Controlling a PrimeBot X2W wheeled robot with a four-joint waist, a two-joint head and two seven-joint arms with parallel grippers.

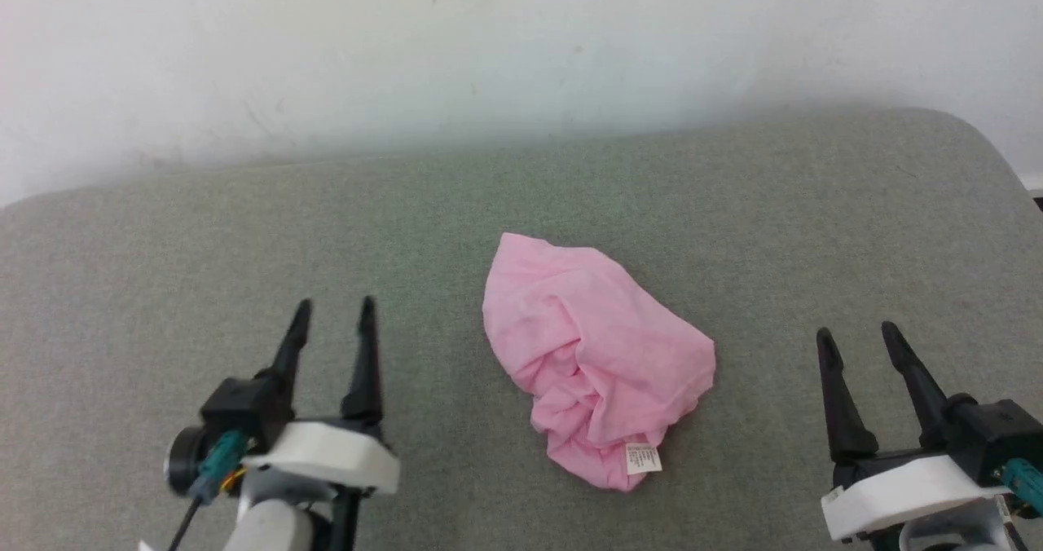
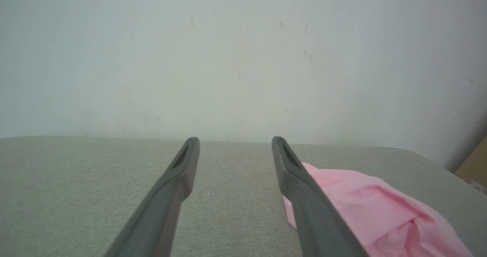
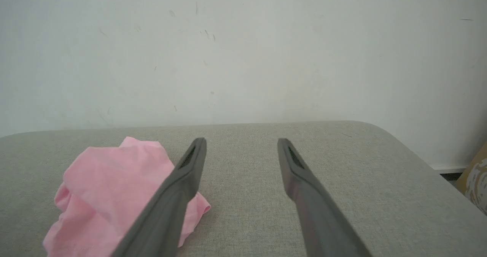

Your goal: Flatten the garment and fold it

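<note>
The light-pink garment (image 1: pixel 591 355) lies crumpled in a heap at the middle of the grey padded surface (image 1: pixel 456 209), its small white label (image 1: pixel 642 458) showing at the near edge. My left gripper (image 1: pixel 335 310) hovers open to the left of the heap, apart from it, with nothing between its fingers. My right gripper (image 1: pixel 856 335) stands open to the right, also apart and empty. In the left wrist view the garment (image 2: pixel 380 207) lies beside the right finger of my left gripper (image 2: pixel 235 140). The right wrist view has the garment (image 3: pixel 110 188) left of my right gripper (image 3: pixel 241 141).
A white wall (image 1: pixel 489 46) rises directly behind the padded surface. The surface's rounded far right corner (image 1: pixel 970 139) drops off toward the floor. A tan object (image 3: pixel 475 177) sits low past that right edge.
</note>
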